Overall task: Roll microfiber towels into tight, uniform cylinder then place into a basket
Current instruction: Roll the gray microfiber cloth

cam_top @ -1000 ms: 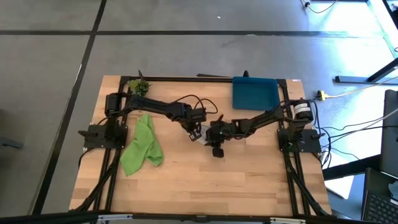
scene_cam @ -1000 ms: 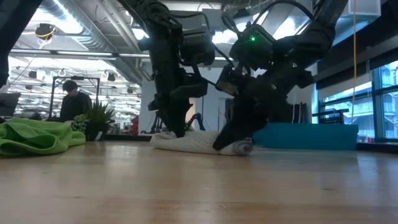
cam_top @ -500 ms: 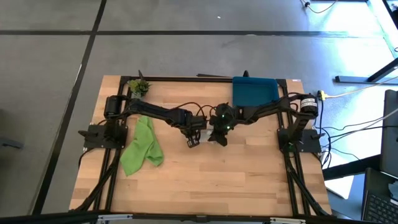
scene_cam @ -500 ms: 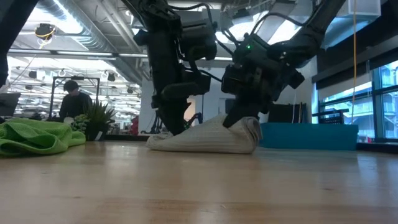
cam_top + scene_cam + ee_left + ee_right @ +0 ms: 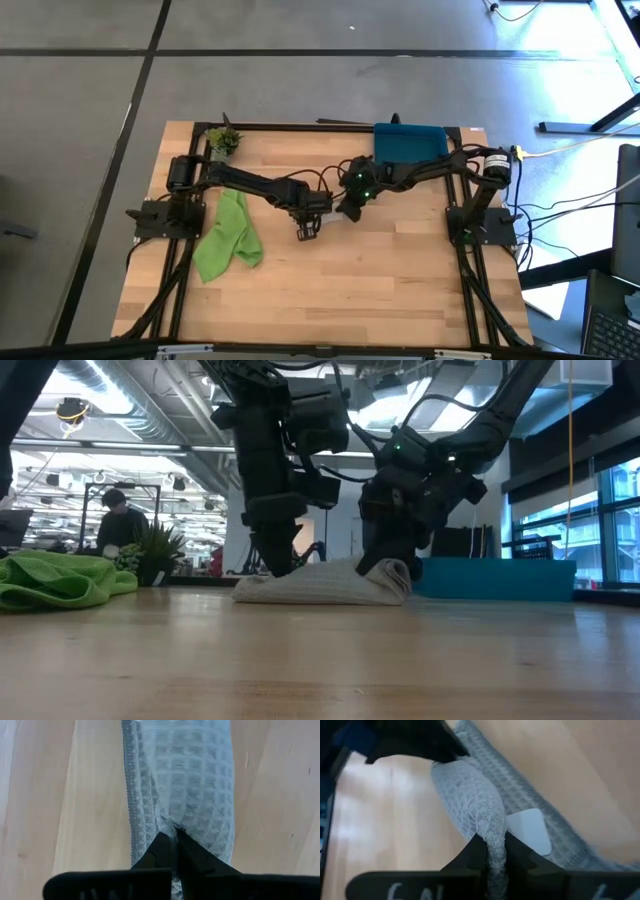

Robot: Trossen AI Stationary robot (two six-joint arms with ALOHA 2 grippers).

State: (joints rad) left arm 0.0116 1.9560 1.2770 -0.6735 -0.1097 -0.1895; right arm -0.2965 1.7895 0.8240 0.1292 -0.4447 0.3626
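Observation:
The light grey towel [image 5: 320, 585] lies as a long folded strip on the table's middle, its right end bunched up thick. It also shows in the left wrist view [image 5: 185, 775], and its white tag shows in the right wrist view [image 5: 527, 831]. My left gripper [image 5: 278, 565] is shut on its left end. My right gripper [image 5: 385, 565] is shut on its right end. The lime green towel [image 5: 228, 235] lies crumpled at the left. The dark-blue basket [image 5: 410, 148] stands at the far right. My left gripper pinches a small pucker of the grey strip [image 5: 172, 829] between its two shut fingers, coming from above and pointing down. The strip runs away from the fingers, flat on the table. My right gripper pinches a thick rolled-over fold of the grey towel [image 5: 492, 840] between its fingers, several layers, slanting down from above. That end stands up a little; the strip beyond it lies on the table.
A small potted plant [image 5: 223, 140] stands at the far left corner. Bare wood lies along the near half of the table [image 5: 350, 290]. A person shows in the room behind, in the low view [image 5: 120, 520].
My right gripper has gone toward the table's far edge, turning as it went, and has raised the towel's right end off the table into a thicker bunch. My left gripper has shifted slightly toward the near-left, staying low on the left end, which stays on the table.

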